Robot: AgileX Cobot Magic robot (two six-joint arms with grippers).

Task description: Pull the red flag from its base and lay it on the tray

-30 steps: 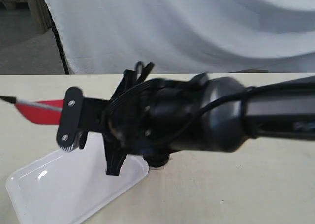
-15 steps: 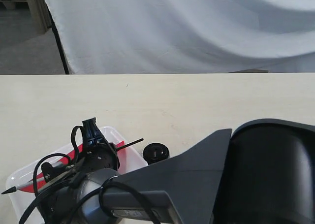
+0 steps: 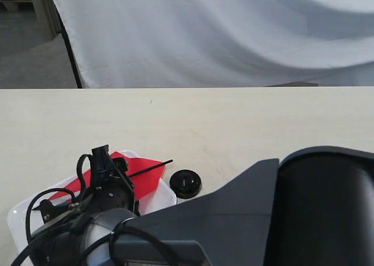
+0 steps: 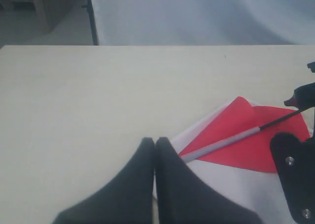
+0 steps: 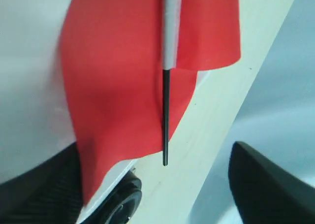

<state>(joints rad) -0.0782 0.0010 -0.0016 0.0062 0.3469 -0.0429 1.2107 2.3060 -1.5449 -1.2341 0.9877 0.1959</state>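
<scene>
The red flag (image 3: pixel 143 173) lies flat across the white tray (image 3: pixel 158 200), its cloth spread out and its black stick end (image 3: pixel 159 164) poking over the rim. The black base (image 3: pixel 186 183) stands on the table just right of the tray, with no stick in it. In the right wrist view my right gripper (image 5: pixel 152 184) is open; its fingers (image 5: pixel 268 184) stand wide apart either side of the stick (image 5: pixel 165 120) and do not touch it. The flag (image 5: pixel 123 81) rests on the tray (image 5: pixel 29 76) beside the base (image 5: pixel 118 204). My left gripper (image 4: pixel 155 144) is shut and empty held still above the table, away from the tray and flag (image 4: pixel 246 140).
The right arm (image 3: pixel 263 219) fills the lower foreground of the exterior view and hides much of the tray. Pale tabletop (image 3: pixel 234 120) stretches behind, ending at a white cloth backdrop (image 3: pixel 222 32). Part of the right gripper (image 4: pixel 295 175) shows over the tray in the left wrist view.
The right gripper carried the flag from above the table down onto the tray and opened. The flag now lies flat with its cloth spread.
</scene>
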